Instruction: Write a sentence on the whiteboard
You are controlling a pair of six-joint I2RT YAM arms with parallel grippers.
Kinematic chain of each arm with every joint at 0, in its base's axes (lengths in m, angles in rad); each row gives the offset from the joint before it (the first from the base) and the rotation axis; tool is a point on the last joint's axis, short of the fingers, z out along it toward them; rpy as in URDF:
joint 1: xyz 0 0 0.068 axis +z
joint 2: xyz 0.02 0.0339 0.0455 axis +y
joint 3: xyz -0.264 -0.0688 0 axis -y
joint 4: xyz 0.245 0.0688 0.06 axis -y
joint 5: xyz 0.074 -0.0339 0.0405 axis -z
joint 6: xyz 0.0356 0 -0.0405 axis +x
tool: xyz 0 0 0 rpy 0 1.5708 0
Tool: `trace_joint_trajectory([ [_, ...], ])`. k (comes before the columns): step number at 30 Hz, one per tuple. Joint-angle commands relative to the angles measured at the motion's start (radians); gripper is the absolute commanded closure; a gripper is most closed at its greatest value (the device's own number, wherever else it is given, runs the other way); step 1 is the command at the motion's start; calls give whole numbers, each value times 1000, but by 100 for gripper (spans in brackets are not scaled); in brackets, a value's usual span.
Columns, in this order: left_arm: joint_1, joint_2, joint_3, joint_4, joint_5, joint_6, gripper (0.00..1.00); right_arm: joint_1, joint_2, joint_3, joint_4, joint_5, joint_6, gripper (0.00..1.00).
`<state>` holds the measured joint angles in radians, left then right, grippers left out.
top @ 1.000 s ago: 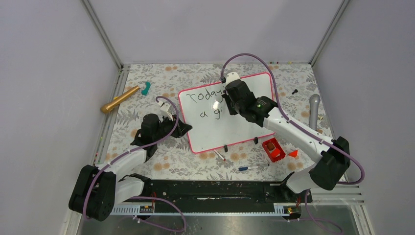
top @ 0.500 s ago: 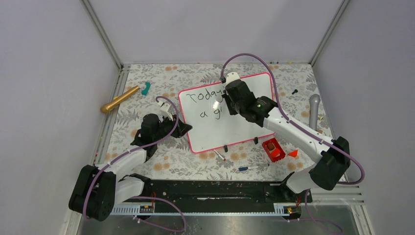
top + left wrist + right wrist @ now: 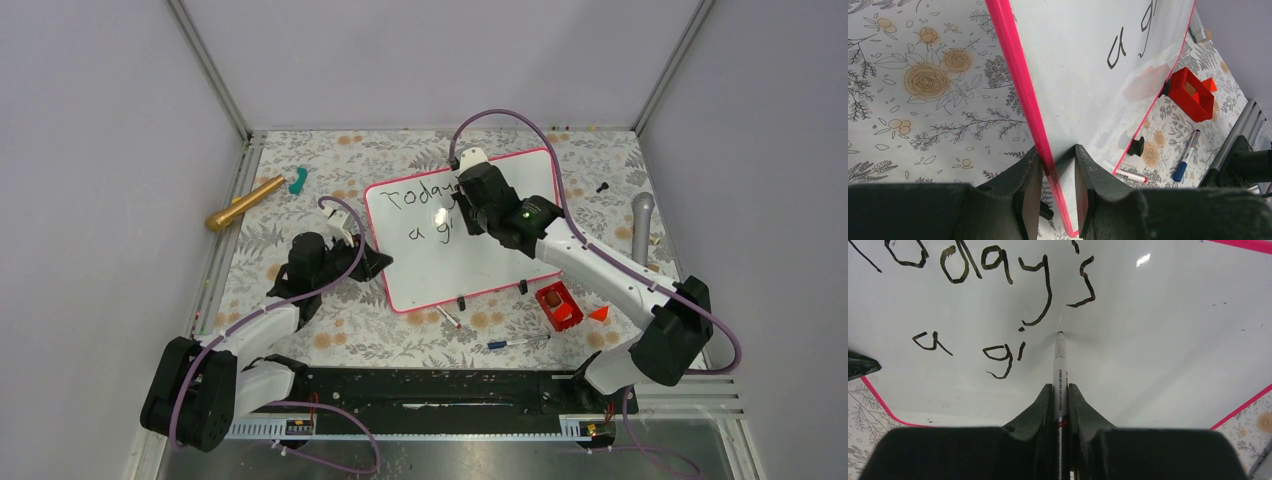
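Across the flower-patterned table [image 3: 330, 160], between grey walls [image 3: 100, 150], I record: gold cylinder [image 3: 245, 203] far left; left gripper [image 3: 1053, 165] clamped on the pink edge of the whiteboard [image 3: 430, 270], mid-table; right gripper [image 3: 1060, 390] pinching a marker [image 3: 1060, 360], tip touching beside the sentence [image 3: 1049, 287], "Today's a gi".

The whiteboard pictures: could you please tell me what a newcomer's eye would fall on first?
The black handwriting, reading "Today's a gi", stands out first on the pink-framed whiteboard in the middle of the table. The right pincer holds a marker with its tip at the board just right of "gi". The left pincer clamps the board's left edge.
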<state>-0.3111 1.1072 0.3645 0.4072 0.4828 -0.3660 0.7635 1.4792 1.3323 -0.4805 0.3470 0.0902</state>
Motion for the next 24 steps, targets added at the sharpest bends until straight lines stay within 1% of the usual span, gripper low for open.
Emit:
trace_joint_trajectory([
  [1, 2, -6, 14, 18, -53, 56, 87, -9, 15, 48, 15, 3, -9, 100],
  [11, 1, -4, 14, 18, -52, 56, 87, -9, 15, 48, -3, -42, -8, 100],
  [24, 2, -3, 15, 17, -50, 56, 87, -10, -14, 6, -41, -77, -5, 100],
])
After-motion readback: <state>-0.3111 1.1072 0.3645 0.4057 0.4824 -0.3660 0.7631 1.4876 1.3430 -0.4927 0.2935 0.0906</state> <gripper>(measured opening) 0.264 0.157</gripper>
